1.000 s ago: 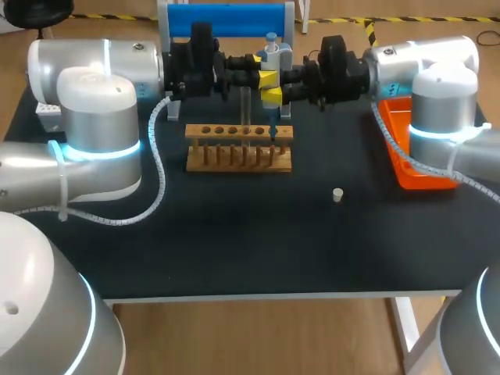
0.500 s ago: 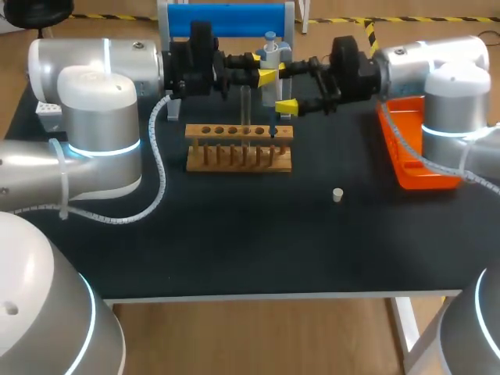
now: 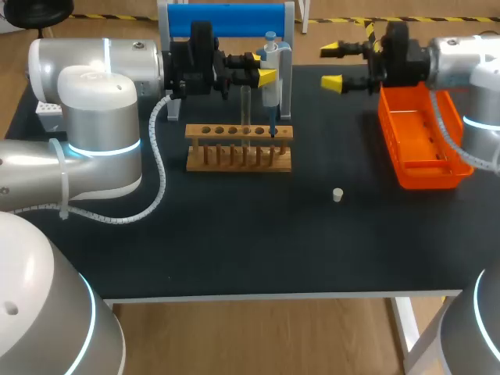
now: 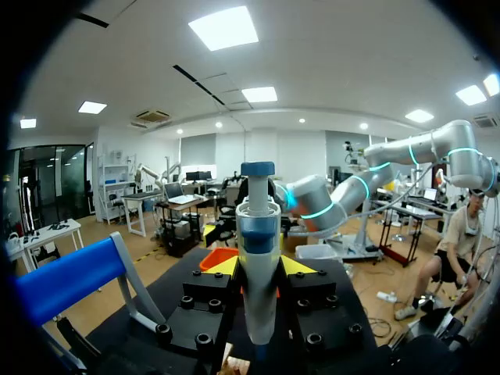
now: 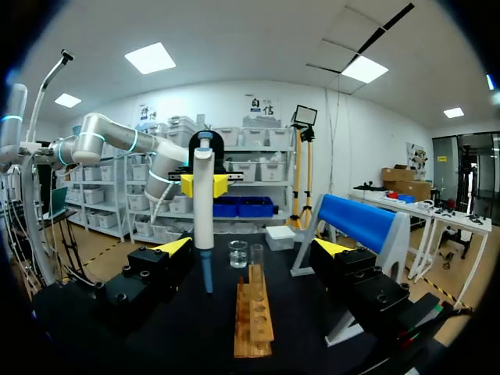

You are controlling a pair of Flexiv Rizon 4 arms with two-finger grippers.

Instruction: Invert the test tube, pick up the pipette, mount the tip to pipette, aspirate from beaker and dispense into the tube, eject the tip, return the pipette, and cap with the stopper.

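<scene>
- Your left fingers [image 3: 268, 76] pinch the white pipette with the blue plunger cap [image 3: 270, 66]. It is held upright above the right end of the light wooden tube rack [image 3: 239, 148], so picking it up looks done.
- No tip sits on the pipette's dark blue lower end, just over the rack's right end. Mounting is still to be done.
- The clear glass test tube [image 3: 246, 109] stands upright in a hole near the rack's middle. I judge the inverting finished.
- Your right fingers [image 3: 332, 81] are spread and hold nothing, in the air well to the right of the rack.
- The small white stopper [image 3: 337, 194] lies on the black tabletop [image 3: 234, 234], in front of the rack and to its right. Capping is therefore left, as are ejecting the tip and returning the pipette.
- You cannot tell whether any liquid is in the tube.
- The clear glass beaker [image 5: 237, 254] shows only from the right wrist, beyond the rack. It does not show from above.
</scene>
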